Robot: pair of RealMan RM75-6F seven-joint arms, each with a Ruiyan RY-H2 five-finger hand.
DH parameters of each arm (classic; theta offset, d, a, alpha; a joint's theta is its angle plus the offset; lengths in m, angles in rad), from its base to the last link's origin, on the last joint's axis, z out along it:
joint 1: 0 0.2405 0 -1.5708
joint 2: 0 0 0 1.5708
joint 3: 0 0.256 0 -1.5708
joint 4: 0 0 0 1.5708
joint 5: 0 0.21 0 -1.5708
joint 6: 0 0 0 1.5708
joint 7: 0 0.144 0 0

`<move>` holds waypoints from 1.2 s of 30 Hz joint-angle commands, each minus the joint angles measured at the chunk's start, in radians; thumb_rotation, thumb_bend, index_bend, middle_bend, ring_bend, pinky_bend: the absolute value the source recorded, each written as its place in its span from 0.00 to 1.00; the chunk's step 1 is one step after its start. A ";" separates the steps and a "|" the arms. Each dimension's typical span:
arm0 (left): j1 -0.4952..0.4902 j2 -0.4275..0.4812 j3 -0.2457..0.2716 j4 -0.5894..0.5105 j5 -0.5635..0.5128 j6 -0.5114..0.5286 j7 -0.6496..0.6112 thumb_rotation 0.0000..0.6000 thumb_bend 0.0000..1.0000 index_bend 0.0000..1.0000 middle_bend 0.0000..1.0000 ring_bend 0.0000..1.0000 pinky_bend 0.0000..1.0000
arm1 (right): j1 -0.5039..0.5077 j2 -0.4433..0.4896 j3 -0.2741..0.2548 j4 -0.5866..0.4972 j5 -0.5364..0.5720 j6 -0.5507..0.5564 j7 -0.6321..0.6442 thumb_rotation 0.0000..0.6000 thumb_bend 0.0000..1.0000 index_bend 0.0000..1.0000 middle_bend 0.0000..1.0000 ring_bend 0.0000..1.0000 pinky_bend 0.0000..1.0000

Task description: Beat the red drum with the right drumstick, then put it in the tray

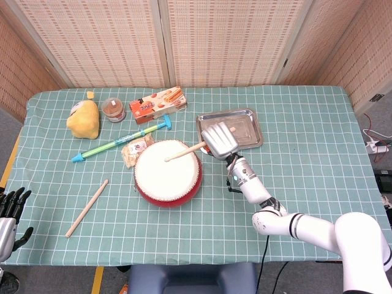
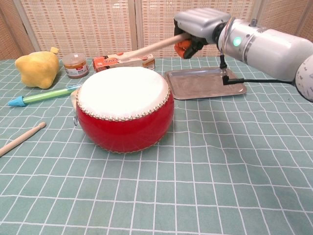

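A red drum point(image 1: 168, 174) point(image 2: 124, 108) with a white skin stands mid-table. My right hand point(image 1: 220, 140) point(image 2: 200, 30) grips a wooden drumstick point(image 1: 185, 150) point(image 2: 146, 48) just right of the drum. The stick slants out over the skin with its tip raised clear of it. Behind the hand lies the metal tray point(image 1: 250, 122) point(image 2: 204, 82), which has nothing in it. My left hand point(image 1: 8, 214) hangs with its fingers apart off the table's front left corner and holds nothing; the chest view does not show it.
A second drumstick point(image 1: 87, 207) point(image 2: 21, 139) lies left of the drum. Behind the drum are a snack packet point(image 1: 136, 150), a blue-green pen-like tube point(image 1: 120, 142) point(image 2: 42, 95), a yellow plush toy point(image 1: 83, 119) point(image 2: 38, 67), a small jar point(image 1: 114, 109) point(image 2: 75, 65) and a biscuit box point(image 1: 157, 105) point(image 2: 122, 60).
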 commanded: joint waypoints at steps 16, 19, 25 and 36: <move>-0.006 0.010 0.007 -0.011 0.014 -0.002 0.011 1.00 0.25 0.00 0.00 0.00 0.00 | -0.014 0.013 0.020 -0.023 -0.023 0.012 0.040 1.00 1.00 1.00 1.00 1.00 1.00; -0.005 0.011 0.007 -0.012 0.012 -0.001 0.011 1.00 0.25 0.00 0.00 0.00 0.00 | -0.011 -0.003 -0.022 0.014 0.007 -0.033 -0.033 1.00 1.00 1.00 1.00 1.00 1.00; -0.002 0.013 0.011 -0.014 0.007 -0.005 0.013 1.00 0.25 0.00 0.00 0.00 0.00 | -0.007 -0.033 -0.036 0.049 0.026 -0.047 -0.071 1.00 1.00 1.00 1.00 1.00 1.00; -0.001 0.010 0.009 -0.007 0.006 -0.001 0.003 1.00 0.25 0.00 0.00 0.00 0.00 | -0.019 -0.008 0.032 -0.002 -0.074 0.040 0.100 1.00 1.00 1.00 1.00 1.00 1.00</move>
